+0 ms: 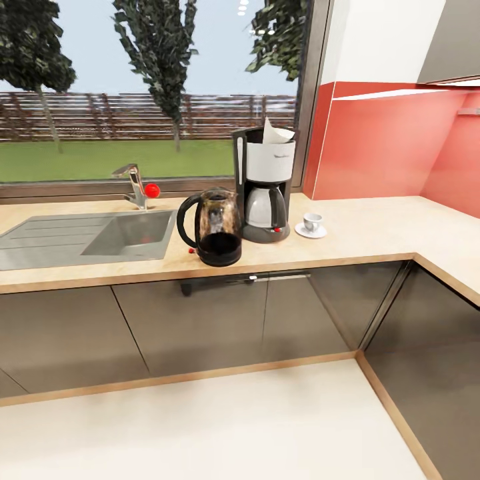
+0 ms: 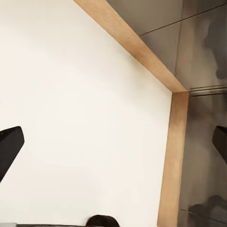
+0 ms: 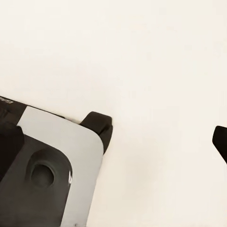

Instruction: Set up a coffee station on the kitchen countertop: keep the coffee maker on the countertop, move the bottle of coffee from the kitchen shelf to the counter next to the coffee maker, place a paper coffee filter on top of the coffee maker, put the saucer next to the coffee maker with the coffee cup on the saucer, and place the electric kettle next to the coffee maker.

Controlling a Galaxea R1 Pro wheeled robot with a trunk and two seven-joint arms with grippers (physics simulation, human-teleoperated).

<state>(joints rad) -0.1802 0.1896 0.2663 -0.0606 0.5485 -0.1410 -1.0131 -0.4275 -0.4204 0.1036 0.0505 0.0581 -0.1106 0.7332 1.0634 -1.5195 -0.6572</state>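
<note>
Both grippers, left [image 2: 113,146] and right [image 3: 113,142], hang spread and empty over floor. Ahead on the kitchen countertop [image 1: 373,233]: coffee maker [image 1: 265,183] topped by filter [image 1: 275,132], kettle [image 1: 215,228], cup [image 1: 312,221] on saucer [image 1: 311,231]. Coffee bottle apparently outstanding.

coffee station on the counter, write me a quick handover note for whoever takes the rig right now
Left claw: open, empty, hanging over the floor by the cabinet base.
Right claw: open, empty, over the floor beside the robot's base.
On the counter: coffee maker with the paper filter sticking out of its top, kettle just to its left, cup on its saucer to its right.
Done: filter, kettle, cup and saucer.
Left: the bottle of coffee is not beside the coffee maker yet; fetch it.
</note>
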